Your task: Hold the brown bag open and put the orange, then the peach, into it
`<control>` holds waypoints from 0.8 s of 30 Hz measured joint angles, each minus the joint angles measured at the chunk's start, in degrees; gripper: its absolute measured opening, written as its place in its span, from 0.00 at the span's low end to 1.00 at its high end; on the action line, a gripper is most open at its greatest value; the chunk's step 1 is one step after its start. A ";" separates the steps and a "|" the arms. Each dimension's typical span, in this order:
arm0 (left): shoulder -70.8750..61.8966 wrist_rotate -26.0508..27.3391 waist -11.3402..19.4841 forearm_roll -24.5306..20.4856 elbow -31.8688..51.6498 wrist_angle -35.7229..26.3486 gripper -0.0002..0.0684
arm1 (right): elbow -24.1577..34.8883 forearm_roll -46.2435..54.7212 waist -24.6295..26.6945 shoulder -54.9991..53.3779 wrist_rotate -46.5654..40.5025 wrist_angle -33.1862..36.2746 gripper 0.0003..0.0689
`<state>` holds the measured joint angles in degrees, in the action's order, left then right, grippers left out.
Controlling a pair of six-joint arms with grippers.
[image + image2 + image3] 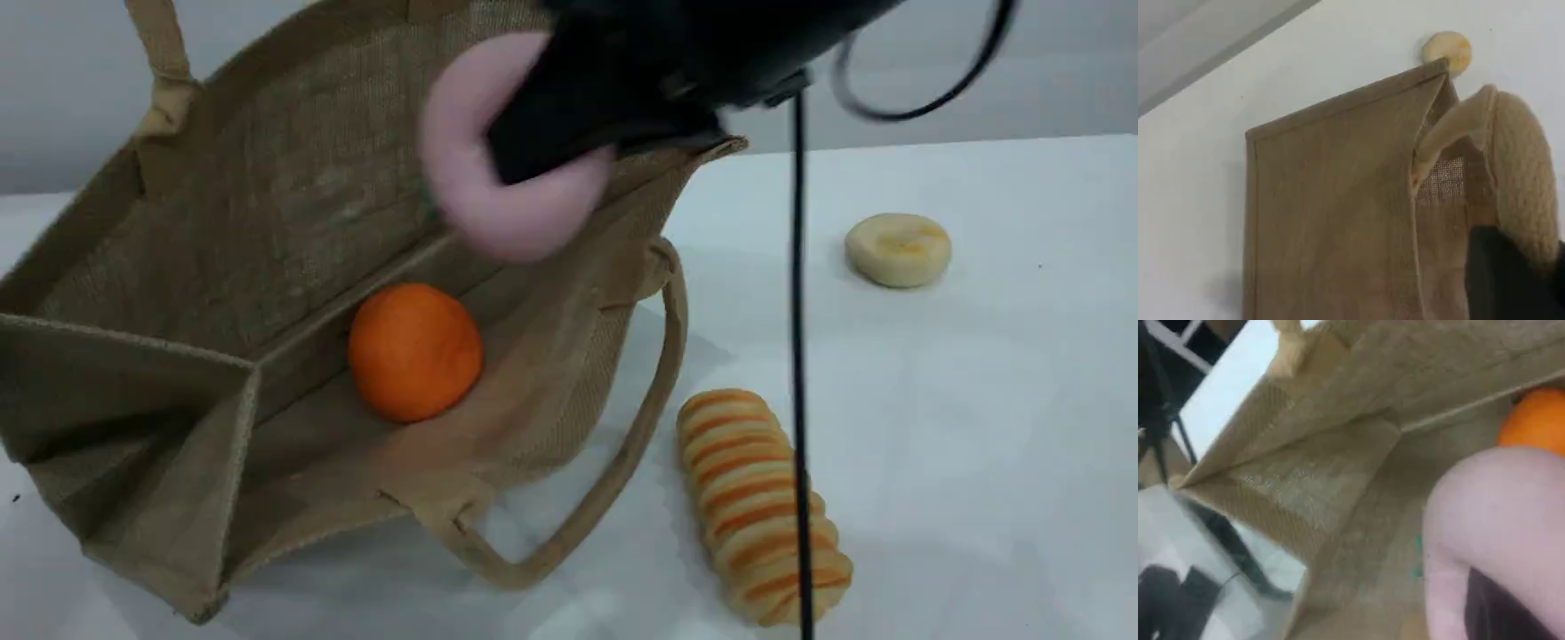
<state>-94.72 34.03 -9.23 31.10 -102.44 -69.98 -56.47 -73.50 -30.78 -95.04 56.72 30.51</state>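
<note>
The brown bag [267, 178] lies on its side on the table with its mouth open toward the camera. One beige handle [164, 62] rises out of the top of the scene view. In the left wrist view my left gripper [1511, 280] is shut on that handle [1521, 180], above the bag's outer wall [1331, 213]. The orange [415, 351] rests inside on the bag's lower wall and also shows in the right wrist view [1538, 420]. My right gripper [542, 147] is shut on the pink peach [471, 178], hovering over the bag's mouth. The peach [1498, 533] fills the corner above the bag's interior [1311, 487].
A striped bread loaf [756, 502] lies right of the bag's lower handle [622, 462]. A flat pale-yellow bun [898, 249] sits at the back right and also shows in the left wrist view [1447, 50]. A black cable [800, 356] hangs down in front of the loaf.
</note>
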 joint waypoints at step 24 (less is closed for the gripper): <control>0.00 0.00 -0.06 0.47 0.00 0.00 0.11 | -15.44 -26.53 -9.92 -25.63 24.94 -13.71 0.08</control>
<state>-94.72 34.03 -9.28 31.57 -102.44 -69.98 -71.91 -100.04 -40.70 -120.67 81.66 16.81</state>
